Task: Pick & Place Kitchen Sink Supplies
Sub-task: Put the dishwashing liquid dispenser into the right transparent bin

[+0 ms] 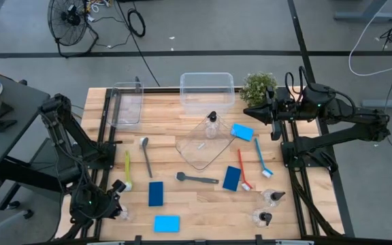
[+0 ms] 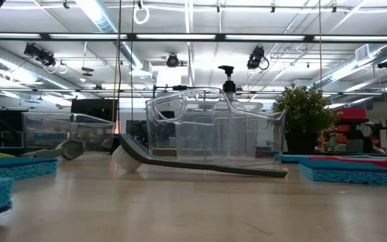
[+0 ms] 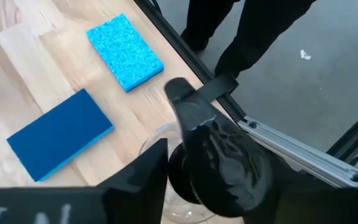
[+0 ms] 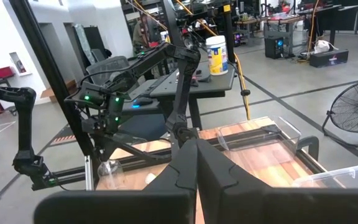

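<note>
Clear plastic and a black pump top fill the left tool (image 3: 185,180), whose two dark fingers pinch a small pump bottle (image 3: 213,165) at the tabletop (image 1: 196,211) near corner, close to the metal frame edge. Just beside it lie a dark-blue sponge (image 3: 59,134) and a rough light-blue sponge (image 3: 124,51), both flat rectangles. Right tool (image 4: 194,165), pressed together, waits far away near the potted plant (image 1: 258,86).
</note>
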Robot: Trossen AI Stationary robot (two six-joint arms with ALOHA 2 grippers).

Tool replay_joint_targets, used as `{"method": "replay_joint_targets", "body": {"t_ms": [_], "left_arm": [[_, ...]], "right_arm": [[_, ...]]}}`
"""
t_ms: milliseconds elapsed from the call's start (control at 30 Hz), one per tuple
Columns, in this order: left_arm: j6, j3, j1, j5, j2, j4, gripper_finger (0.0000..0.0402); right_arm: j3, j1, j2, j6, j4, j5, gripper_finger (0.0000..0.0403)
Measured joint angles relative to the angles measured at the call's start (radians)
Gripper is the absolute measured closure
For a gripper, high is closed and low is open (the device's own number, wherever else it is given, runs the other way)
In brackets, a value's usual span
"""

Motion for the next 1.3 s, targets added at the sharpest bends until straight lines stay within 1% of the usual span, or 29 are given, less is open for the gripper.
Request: {"method": "replay_joint_targets", "body": {"t_ms": [67, 133, 300, 467, 700, 800, 1033, 1300], "left_arm": [[0.000, 0.000, 0.000, -0.002, 0.000, -0.001, 0.0260], [0.000, 0.000, 0.000, -0.002, 0.000, -0.004, 0.0260], [0.000, 0.000, 0.008, 0.004, -0.001, -0.006, 0.0247], [0.000, 0.002, 0.030, 0.030, -0.002, -0.004, 0.0261], [0.006, 0.003, 0.069, 0.058, -0.014, -0.014, 0.0261], [0.006, 0.025, 0.093, 0.075, -0.019, -0.028, 0.0261], [0.023, 0.103, 0.171, 0.083, -0.024, -0.132, 0.0261], [0.105, 0.179, 0.322, 0.081, -0.024, -0.214, 0.0261]], "right_arm": [[0.000, 0.000, 0.000, 0.000, 0.000, 0.000, 0.0396], [0.000, 0.000, 0.000, 0.000, 0.000, 0.000, 0.0396], [0.000, 0.000, 0.000, 0.000, 0.000, 0.001, 0.0396], [0.000, 0.000, 0.000, 0.000, 0.000, 0.003, 0.0396], [0.000, 0.000, 0.000, -0.001, 0.002, 0.003, 0.0396], [0.000, 0.000, 0.000, -0.013, 0.003, 0.003, 0.0396], [0.000, 0.000, 0.000, -0.038, 0.003, 0.001, 0.0396], [0.000, 0.000, 0.000, -0.056, 0.004, -0.001, 0.0396]]}}
